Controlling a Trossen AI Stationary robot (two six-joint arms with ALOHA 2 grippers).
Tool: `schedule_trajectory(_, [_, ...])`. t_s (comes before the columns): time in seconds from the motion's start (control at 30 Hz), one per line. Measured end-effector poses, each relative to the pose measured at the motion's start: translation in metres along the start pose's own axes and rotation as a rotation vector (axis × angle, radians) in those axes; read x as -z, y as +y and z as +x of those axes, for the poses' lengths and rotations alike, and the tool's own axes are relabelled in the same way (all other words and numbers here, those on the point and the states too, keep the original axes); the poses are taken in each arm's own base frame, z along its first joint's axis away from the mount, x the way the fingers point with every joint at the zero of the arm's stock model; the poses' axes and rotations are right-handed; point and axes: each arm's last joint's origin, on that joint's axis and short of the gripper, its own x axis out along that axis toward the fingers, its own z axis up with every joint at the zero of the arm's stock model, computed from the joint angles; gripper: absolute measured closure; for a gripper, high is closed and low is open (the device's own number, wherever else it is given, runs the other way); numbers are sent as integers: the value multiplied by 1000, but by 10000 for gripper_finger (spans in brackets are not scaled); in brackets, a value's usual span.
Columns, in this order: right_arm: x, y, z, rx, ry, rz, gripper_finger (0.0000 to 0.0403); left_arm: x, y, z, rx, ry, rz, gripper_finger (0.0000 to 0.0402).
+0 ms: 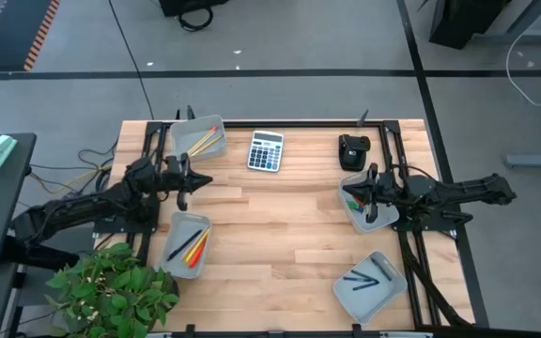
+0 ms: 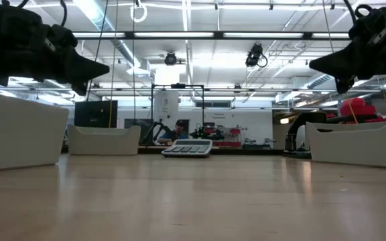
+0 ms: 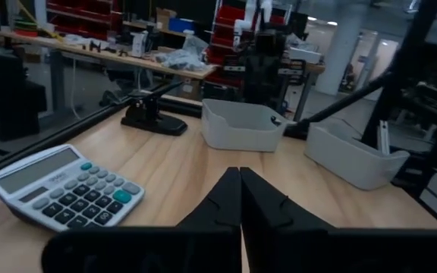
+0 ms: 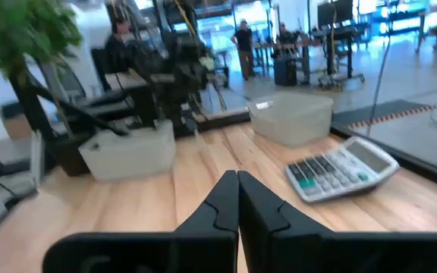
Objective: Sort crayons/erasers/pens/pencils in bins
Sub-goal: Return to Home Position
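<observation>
Four grey bins stand on the wooden table. The far-left bin [image 1: 200, 138] holds long thin pencils. The near-left bin [image 1: 188, 242] holds orange, yellow and red crayons with a dark stick among them. The right bin [image 1: 364, 208] holds small coloured erasers, and the near-right bin [image 1: 371, 282] holds dark pens. My left gripper [image 1: 196, 180] hangs shut and level above the table between the two left bins, with nothing in it [image 3: 240, 171]. My right gripper [image 1: 353, 191] hangs shut and level over the right bin, also with nothing in it [image 4: 237, 174].
A grey-white calculator [image 1: 265, 150] lies at the far middle, with a black device [image 1: 352, 150] to its right. A potted plant [image 1: 111, 291] stands off the near-left corner. Bare wood [image 1: 280, 235] stretches between the bins.
</observation>
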Motion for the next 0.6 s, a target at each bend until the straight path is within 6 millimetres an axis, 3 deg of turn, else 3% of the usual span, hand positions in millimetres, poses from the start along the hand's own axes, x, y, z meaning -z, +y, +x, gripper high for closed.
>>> schedule_trajectory(0.6, [3, 0, 0, -12, 32, -5, 397, -6, -16, -29, 72, -77, 4, 388])
